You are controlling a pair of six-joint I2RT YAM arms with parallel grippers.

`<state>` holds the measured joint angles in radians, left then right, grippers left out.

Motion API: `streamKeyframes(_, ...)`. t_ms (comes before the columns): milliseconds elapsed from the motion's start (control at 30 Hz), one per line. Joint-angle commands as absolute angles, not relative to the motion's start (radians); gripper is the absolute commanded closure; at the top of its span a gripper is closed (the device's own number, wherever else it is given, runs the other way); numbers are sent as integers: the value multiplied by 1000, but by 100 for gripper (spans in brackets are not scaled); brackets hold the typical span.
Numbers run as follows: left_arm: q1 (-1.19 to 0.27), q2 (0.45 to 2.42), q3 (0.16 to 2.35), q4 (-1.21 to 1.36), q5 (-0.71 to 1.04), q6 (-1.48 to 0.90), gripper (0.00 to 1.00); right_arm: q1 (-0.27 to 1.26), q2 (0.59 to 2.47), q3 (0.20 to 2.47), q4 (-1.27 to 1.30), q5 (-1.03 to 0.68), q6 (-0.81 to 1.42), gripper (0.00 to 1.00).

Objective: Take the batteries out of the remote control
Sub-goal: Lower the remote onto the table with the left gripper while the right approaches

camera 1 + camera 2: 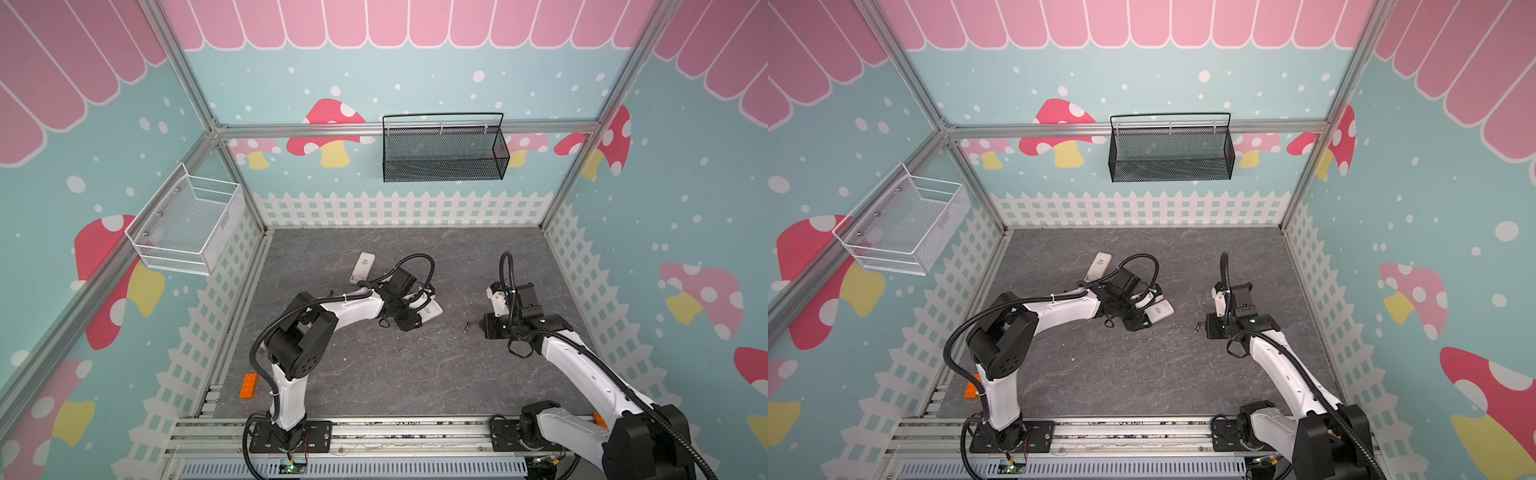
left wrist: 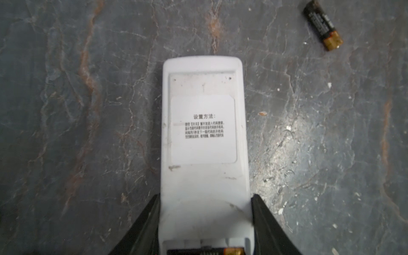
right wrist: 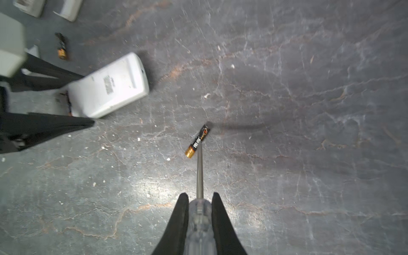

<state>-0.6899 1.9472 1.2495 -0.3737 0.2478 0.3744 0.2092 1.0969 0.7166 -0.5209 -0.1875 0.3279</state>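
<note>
**Grey stone tabletop: two batteries out, one in the remote**

Grey veined stone covers the tabletop (image 1: 374,374), boxed in by mushroom-print walls (image 1: 415,83). My left gripper (image 2: 205,195) clamps the remote (image 2: 203,132) by its long edges. One black finger (image 2: 148,225) presses against each side, so my jaws stand about half spread, held apart by the remote's width. The remote lies back side up with its label showing, near the middle of the table. At the end nearest my wrist the battery bay (image 2: 189,244) is uncovered. A seated battery (image 2: 205,251) lies across it, gold end visible.

My right gripper (image 3: 200,195) is closed tight on the clear handle of a screwdriver (image 3: 199,172), whose shaft points away from the wrist. A loose battery (image 3: 197,141) lies flat on the stone at the shaft's tip. The tip overlaps it in the wrist view, and I cannot tell whether they touch. In both top views that loose battery (image 1: 466,328) (image 1: 1196,328) sits between my two grippers, just beside the right one and apart from the remote.

A blurred battery (image 3: 61,46) lies beyond the remote. A second remote (image 1: 362,266) rests farther back, by my left arm. An orange brick (image 1: 248,385) sits at the front left edge.
</note>
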Motion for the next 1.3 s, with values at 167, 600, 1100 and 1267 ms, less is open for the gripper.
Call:
streamKeyframes(167,-695,1953,1152,-274,294,542,61,203,1172,813,-494,-377,332,100)
streamKeyframes(600,-655,1896,968,-101,342,434,29,204,1291,902,-493,-448,347,100)
streamKeyframes(1100,-690,1864,1079,-433,507,264,26,263,1424,827,-375,-409,439,100)
streamKeyframes(1267,-637,1776,1123,-456,526,255,25,283,1510,852,-344,-384,435,100)
